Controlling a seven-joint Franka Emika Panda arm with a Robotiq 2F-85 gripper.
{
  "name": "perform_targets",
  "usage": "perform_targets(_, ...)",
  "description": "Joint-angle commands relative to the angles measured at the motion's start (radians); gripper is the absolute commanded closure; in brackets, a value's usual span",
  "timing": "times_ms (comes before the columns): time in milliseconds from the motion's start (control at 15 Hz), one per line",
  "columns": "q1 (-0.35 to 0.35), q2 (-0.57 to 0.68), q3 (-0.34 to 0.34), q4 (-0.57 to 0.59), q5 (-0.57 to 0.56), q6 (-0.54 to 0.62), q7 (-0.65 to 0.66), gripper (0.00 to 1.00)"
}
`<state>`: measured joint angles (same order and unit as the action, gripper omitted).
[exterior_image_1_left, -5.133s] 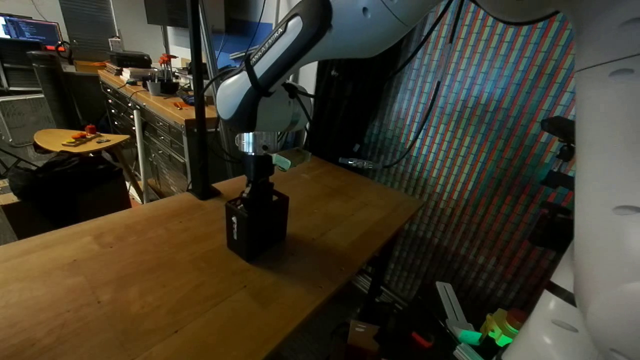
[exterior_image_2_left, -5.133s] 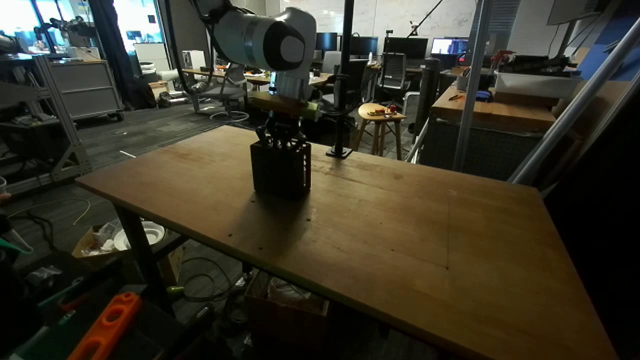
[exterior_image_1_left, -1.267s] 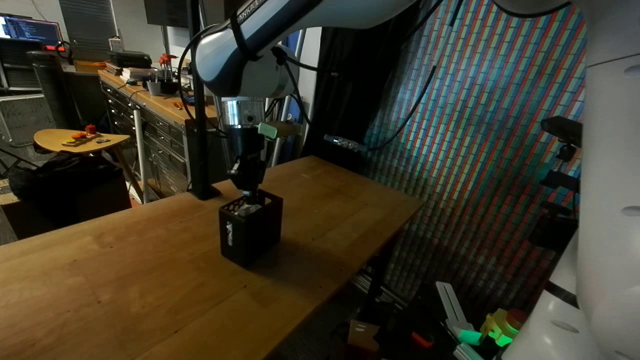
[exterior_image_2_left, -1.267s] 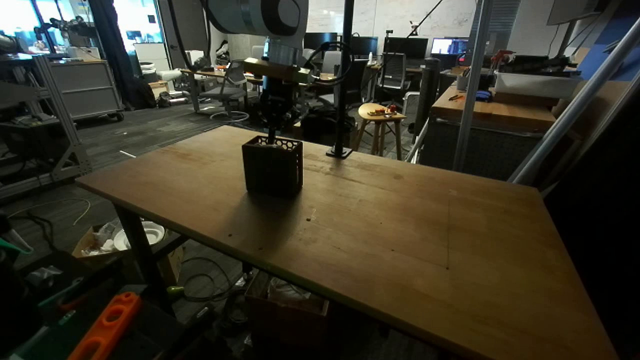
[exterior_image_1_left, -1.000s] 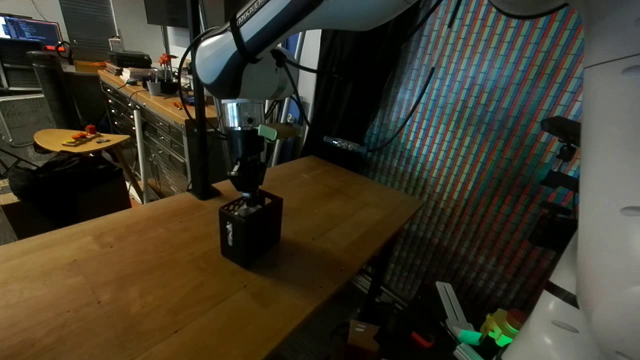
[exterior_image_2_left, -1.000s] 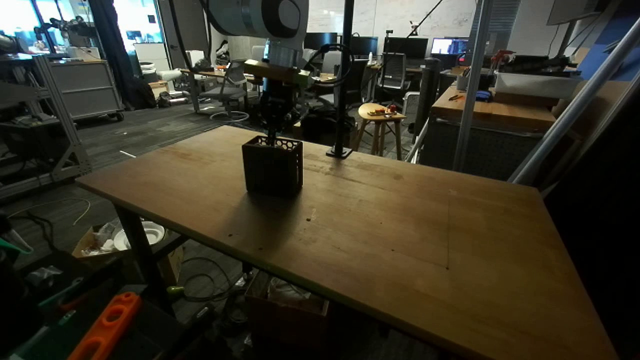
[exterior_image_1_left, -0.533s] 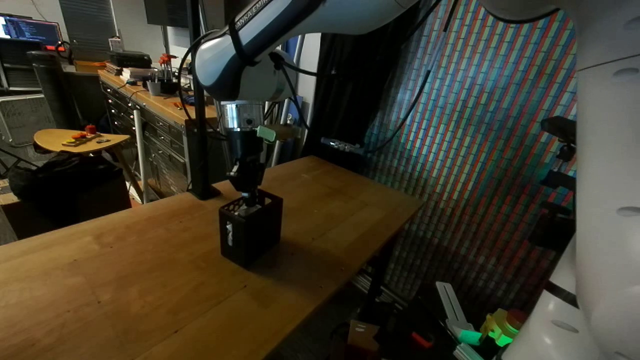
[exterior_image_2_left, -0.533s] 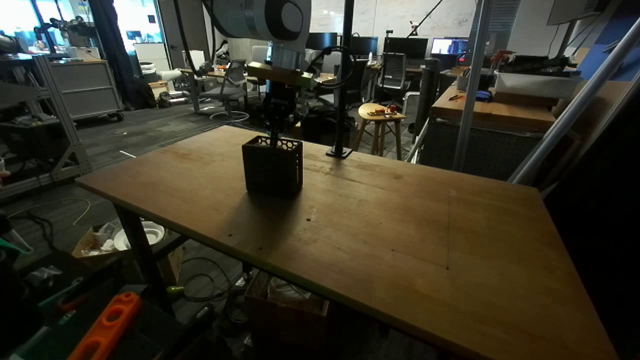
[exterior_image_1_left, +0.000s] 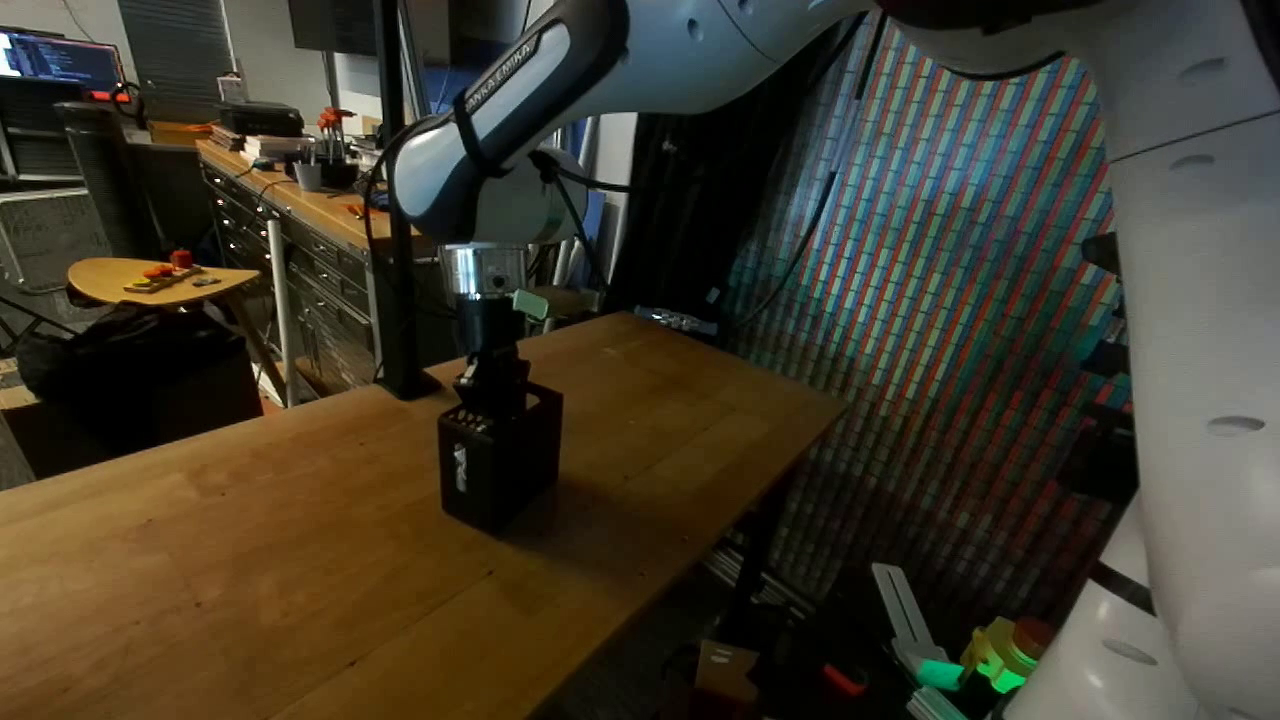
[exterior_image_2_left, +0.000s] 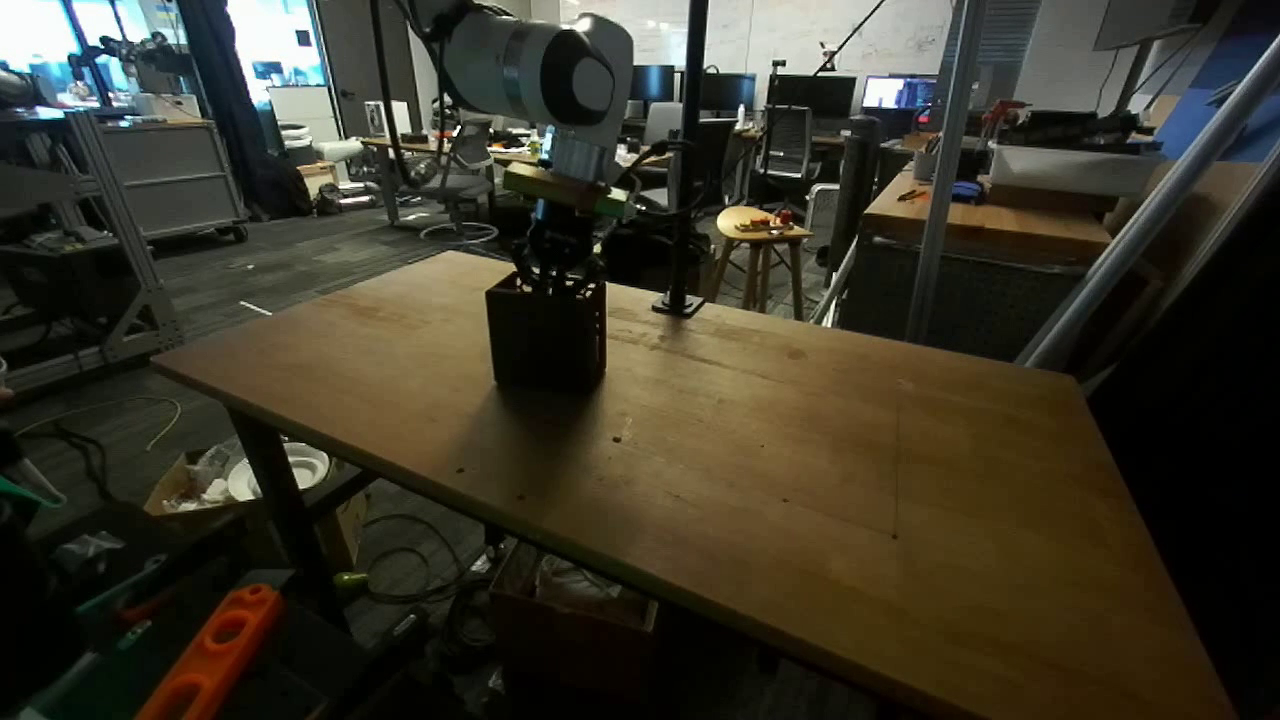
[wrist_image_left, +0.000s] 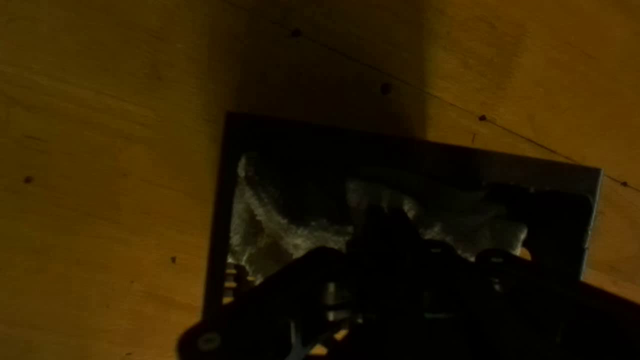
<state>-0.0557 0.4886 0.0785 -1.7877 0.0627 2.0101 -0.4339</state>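
Observation:
A black open-topped box (exterior_image_1_left: 500, 480) with a white mark on its side stands upright on the wooden table; it also shows in an exterior view (exterior_image_2_left: 547, 345) and in the wrist view (wrist_image_left: 320, 132). A whitish fluffy cloth (wrist_image_left: 312, 233) lies bunched inside it. My gripper (wrist_image_left: 386, 215) points straight down into the box, its fingers close together on the middle of the cloth. The fingertips are very dark, and the exact grip is hard to see. In both exterior views the gripper (exterior_image_1_left: 495, 390) (exterior_image_2_left: 558, 270) sits at the box rim and its tips are hidden inside.
The wooden table (exterior_image_1_left: 250, 560) spreads around the box. A black upright pole (exterior_image_1_left: 400, 250) stands at the table edge close to the arm. A cable hangs beside the wrist. A small stool (exterior_image_1_left: 160, 275) and a workbench (exterior_image_1_left: 330, 215) stand beyond the table.
My gripper was low in the box, then raised above it with pale cloth under the tips near the rim. It has now lowered again. The box shifted slightly earlier.

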Motion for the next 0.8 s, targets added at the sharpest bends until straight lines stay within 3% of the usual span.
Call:
perform_targets(0, -0.022, 0.039, 0.019, 0.018, 0.047, 0.007, -0.033, 0.92)
perform_targets(400, -0.035, 0.041, 0.022, -0.009, 0.088, 0.003, -0.04, 0.92)
perform_targets(733, -0.023, -0.016, 0.005, -0.014, 0.048, -0.029, -0.015, 0.92)
